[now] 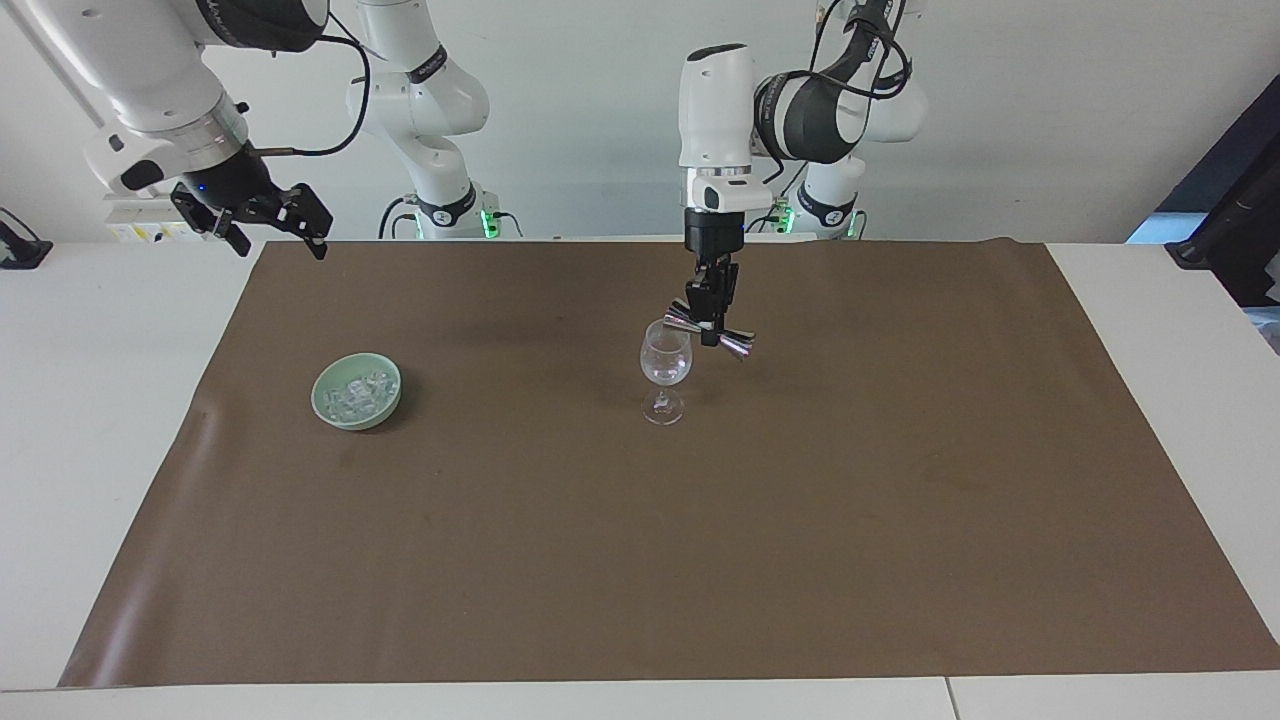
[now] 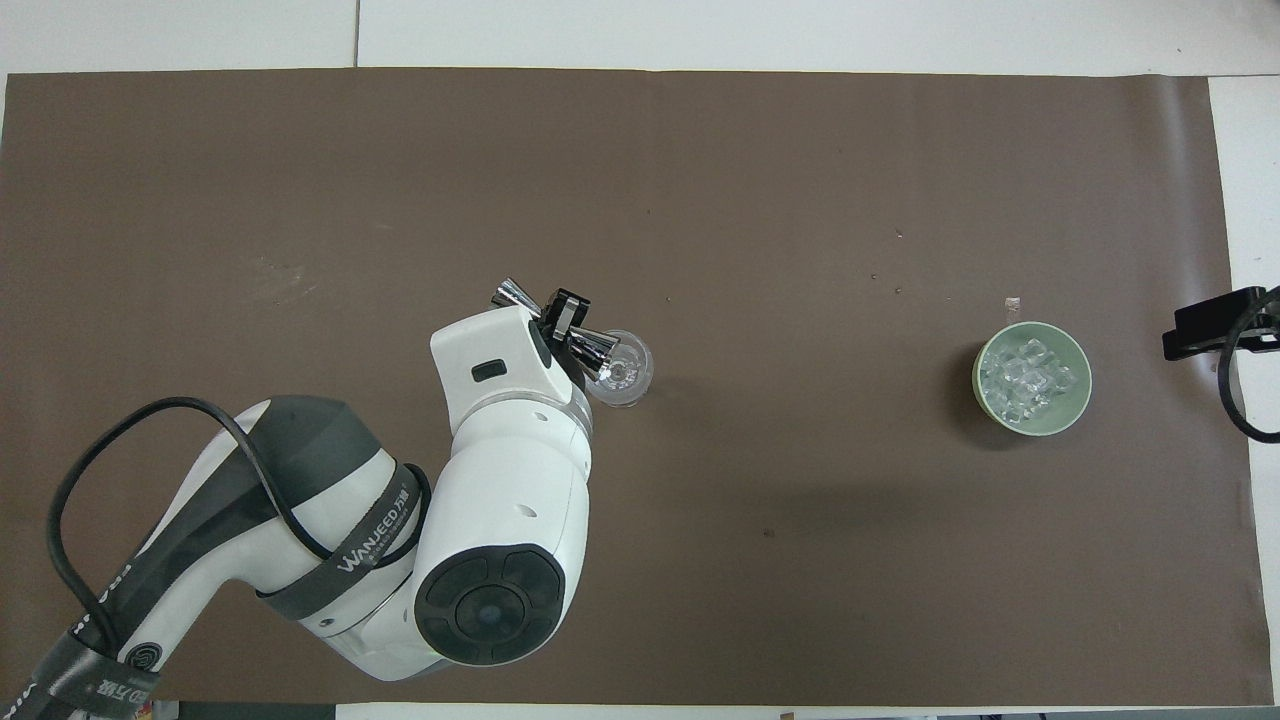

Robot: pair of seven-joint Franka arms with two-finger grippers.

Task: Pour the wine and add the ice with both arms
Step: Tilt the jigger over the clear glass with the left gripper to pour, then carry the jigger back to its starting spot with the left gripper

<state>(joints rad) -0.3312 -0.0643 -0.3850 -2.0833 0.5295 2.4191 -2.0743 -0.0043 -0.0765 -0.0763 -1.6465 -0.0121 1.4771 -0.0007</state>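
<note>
A clear wine glass (image 1: 665, 371) stands upright near the middle of the brown mat; it also shows in the overhead view (image 2: 625, 372). My left gripper (image 1: 713, 322) (image 2: 560, 318) is shut on a shiny metal jigger (image 1: 710, 331) (image 2: 555, 326), held nearly level with one end over the glass's rim. The ice (image 1: 358, 391) (image 2: 1030, 377) lies heaped in a pale green bowl (image 1: 327, 405) (image 2: 982, 385) toward the right arm's end. My right gripper (image 1: 268, 222) (image 2: 1212, 327) is open and waits in the air over the mat's edge, away from the bowl.
The brown mat (image 1: 640, 560) covers most of the white table (image 1: 90, 420). A dark object (image 1: 1235, 235) stands off the mat at the left arm's end.
</note>
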